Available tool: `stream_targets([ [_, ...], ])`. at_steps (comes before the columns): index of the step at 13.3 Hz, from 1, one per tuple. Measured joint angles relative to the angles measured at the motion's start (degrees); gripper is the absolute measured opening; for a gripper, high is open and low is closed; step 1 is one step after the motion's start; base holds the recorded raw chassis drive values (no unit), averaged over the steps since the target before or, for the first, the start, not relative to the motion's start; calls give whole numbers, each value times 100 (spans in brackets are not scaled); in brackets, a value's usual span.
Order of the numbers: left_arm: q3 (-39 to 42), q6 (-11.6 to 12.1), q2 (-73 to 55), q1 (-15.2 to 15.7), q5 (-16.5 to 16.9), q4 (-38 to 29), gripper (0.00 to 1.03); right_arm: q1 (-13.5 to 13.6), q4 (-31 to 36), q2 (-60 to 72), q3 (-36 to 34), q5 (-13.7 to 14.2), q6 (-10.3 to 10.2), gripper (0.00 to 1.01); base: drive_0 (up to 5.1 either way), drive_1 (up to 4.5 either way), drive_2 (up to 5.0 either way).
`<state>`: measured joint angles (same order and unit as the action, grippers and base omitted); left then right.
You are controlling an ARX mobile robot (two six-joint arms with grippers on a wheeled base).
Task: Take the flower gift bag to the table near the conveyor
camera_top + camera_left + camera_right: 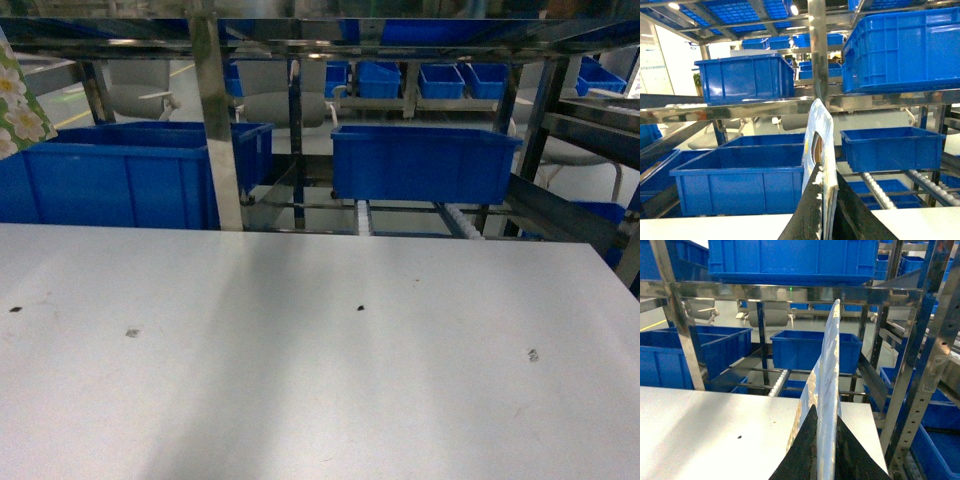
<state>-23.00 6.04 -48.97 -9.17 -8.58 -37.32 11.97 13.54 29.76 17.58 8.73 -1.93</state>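
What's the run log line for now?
left gripper: shut on flower gift bag | right gripper: shut on thin flat item | table: bag not yet down

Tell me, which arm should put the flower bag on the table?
Left, probably. The left gripper is shut on the flower bag, held above the table. The right gripper pinches a different, shiny flat thing.

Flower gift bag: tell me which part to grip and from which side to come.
Pinch the flower gift bag across its two flat faces, coming in along its thin edge, as the left gripper holds it now. It is flat and stands edge-on, so a finger fits each face. Stay below the handle hole, where paper likely tears.
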Motion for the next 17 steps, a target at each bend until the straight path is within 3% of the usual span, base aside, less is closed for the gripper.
stream_targets([
  [14,0,0,7,0,-2,-2,2,0,-2,-24,0,0,0,3,-484,183,294],
  [17,2,0,11,42,-77,-4,2,2,-2,11,0,-66,0,3,0,0,0],
])
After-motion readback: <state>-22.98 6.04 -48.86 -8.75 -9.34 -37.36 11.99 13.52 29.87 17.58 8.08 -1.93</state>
